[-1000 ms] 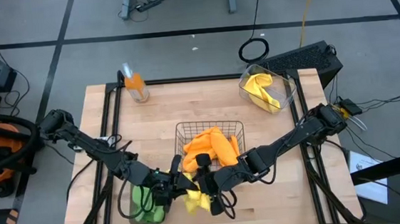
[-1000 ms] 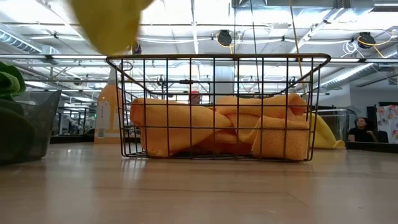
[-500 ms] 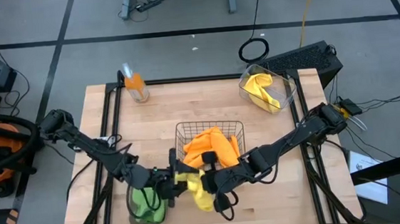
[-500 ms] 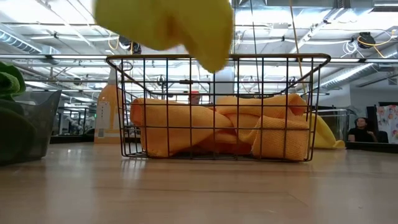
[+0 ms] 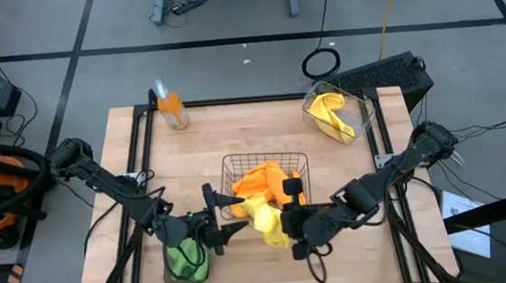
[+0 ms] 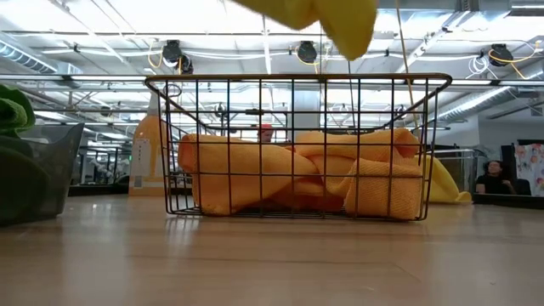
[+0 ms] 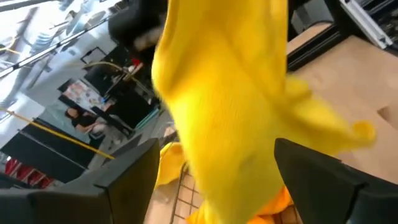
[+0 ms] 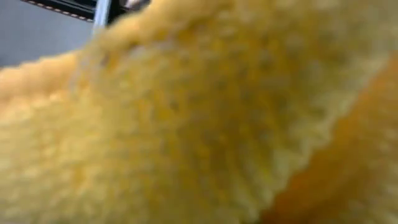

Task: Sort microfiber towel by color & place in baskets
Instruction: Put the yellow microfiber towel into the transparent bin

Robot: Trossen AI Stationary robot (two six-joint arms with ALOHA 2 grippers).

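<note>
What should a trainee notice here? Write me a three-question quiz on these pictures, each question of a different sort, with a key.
1. Multiple choice: which colour of towel fills the wire basket? A green, B orange, C yellow.
2. True or false: the left gripper is clamped on the yellow towel.
3. Fill in: the green towel lies in the ____.

Key
1. B: the orange towels lie in it.
2. False: its fingers are spread beside the towel, and the right gripper holds the towel up off the table.
3. grey tray, at the table's front left.
</note>
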